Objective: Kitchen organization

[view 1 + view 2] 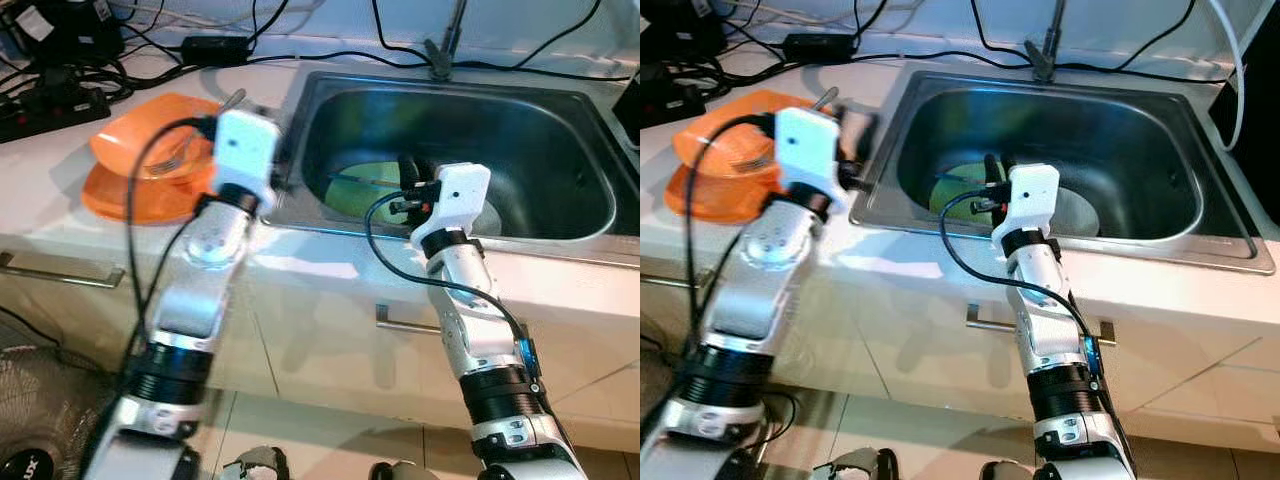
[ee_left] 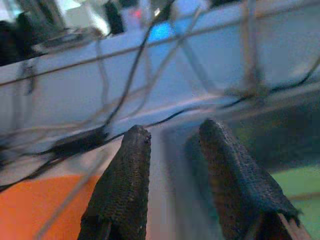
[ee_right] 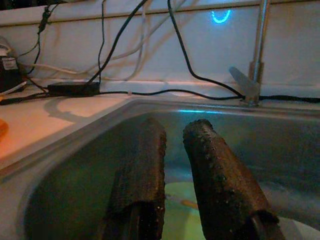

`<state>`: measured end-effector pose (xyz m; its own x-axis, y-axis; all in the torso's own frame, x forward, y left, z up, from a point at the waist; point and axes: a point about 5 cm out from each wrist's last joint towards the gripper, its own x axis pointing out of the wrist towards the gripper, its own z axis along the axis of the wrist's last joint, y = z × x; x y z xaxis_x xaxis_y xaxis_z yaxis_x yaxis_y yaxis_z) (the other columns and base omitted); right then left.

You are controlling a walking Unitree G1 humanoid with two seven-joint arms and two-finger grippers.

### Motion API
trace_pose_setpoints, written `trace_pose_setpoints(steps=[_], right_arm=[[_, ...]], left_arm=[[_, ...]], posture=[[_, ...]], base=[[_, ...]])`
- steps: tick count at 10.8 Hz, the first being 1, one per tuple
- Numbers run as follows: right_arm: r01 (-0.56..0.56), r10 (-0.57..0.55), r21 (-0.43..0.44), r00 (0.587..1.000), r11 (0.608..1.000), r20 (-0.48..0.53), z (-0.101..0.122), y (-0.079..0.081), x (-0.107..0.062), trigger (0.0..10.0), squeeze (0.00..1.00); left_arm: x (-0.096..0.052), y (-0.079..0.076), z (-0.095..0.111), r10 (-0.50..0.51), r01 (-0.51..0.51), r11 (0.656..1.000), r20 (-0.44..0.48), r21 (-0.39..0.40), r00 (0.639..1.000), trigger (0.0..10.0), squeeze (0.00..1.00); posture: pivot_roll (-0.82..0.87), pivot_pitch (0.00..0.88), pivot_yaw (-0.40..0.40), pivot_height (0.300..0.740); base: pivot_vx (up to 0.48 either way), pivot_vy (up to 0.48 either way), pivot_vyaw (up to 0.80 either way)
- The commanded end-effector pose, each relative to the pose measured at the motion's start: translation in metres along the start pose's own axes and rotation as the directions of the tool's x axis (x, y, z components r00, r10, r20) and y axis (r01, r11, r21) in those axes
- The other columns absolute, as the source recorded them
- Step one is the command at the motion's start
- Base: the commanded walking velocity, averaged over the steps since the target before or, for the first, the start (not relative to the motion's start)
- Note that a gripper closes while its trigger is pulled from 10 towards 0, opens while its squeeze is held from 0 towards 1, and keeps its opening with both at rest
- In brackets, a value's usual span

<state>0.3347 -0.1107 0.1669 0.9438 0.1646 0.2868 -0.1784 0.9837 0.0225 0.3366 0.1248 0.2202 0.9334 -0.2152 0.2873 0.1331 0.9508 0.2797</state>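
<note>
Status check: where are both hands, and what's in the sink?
Right hand open, low inside sink, above green plate. Left hand open, empty, over sink's left rim beside orange plates. Nothing blocking.

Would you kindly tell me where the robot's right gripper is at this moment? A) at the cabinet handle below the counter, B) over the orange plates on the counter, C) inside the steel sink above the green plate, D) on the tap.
C: the right gripper reaches into the steel sink, its fingers slightly apart above the green plate.
</note>
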Motion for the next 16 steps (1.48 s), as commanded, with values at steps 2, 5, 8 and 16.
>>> trace_pose_setpoints(steps=[2,5,8,16], right_arm=[[0.019,-0.018,0.015,0.999,1.0,-0.043,-0.009,-0.002,-0.004,10.0,0.0],[0.01,-0.009,0.022,0.998,1.0,-0.055,-0.011,0.001,-0.005,10.0,0.0],[0.014,-0.013,0.018,0.998,1.0,-0.061,-0.011,-0.001,-0.005,10.0,0.0],[0.017,-0.016,0.015,0.997,1.0,-0.07,-0.014,-0.001,-0.003,10.0,0.0]], left_arm=[[-0.01,0.013,-0.019,0.065,-0.065,0.998,-0.077,0.008,0.995,10.0,0.0],[-0.017,0.035,-0.021,0.146,-0.142,0.988,-0.063,0.06,0.987,10.0,0.0],[-0.022,0.044,-0.03,0.178,-0.175,0.984,-0.104,0.037,0.979,10.0,0.0],[-0.042,0.067,-0.041,0.223,-0.223,0.975,-0.178,0.02,0.958,10.0,0.0]], posture=[[0.09,0.092,0.021,0.74],[0.1,0.098,0.017,0.74],[0.1,0.1,0.016,0.74],[0.11,0.102,0.016,0.74]], base=[[0.0,0.0,0.0],[0.0,0.0,0.0],[0.0,0.0,0.0],[0.0,0.0,0.0]])
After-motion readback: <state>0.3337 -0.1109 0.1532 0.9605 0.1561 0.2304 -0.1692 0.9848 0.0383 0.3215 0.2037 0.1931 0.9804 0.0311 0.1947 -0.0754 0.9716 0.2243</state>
